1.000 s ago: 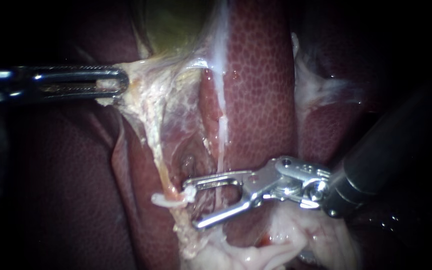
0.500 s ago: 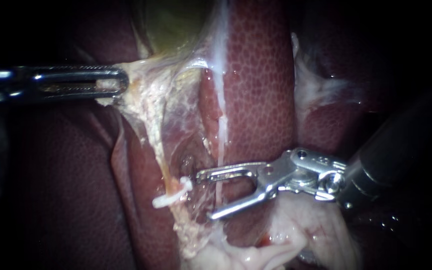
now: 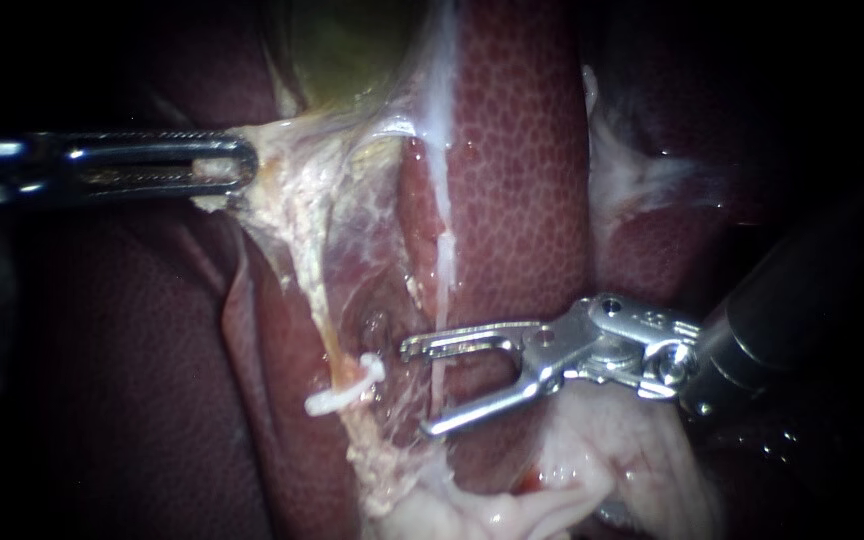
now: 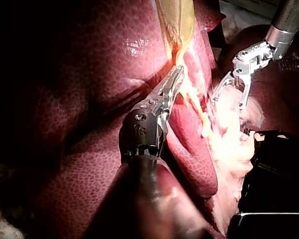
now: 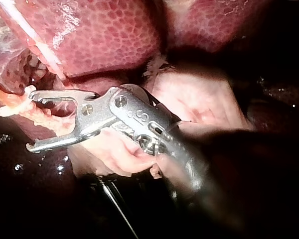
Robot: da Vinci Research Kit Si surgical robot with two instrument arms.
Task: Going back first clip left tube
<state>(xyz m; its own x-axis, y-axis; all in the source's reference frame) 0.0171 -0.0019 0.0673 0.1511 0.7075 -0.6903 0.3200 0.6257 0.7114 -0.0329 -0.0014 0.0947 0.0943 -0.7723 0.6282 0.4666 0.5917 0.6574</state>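
Left instrument (image 3: pixel 237 165): hand gripped pale tissue (image 3: pixel 302 190), held it taut, likely to expose left tube (image 3: pixel 324 335). Right instrument (image 3: pixel 417 390): hand gaped empty just beside clip (image 3: pixel 344 392), which sat across tube.

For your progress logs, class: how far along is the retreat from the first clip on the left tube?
Done: the clip sits across the left tube. In hand: the right instrument, jaws open, is clear of the clip but close beside it; the left instrument grips tissue. Left: drawing the right instrument well away.
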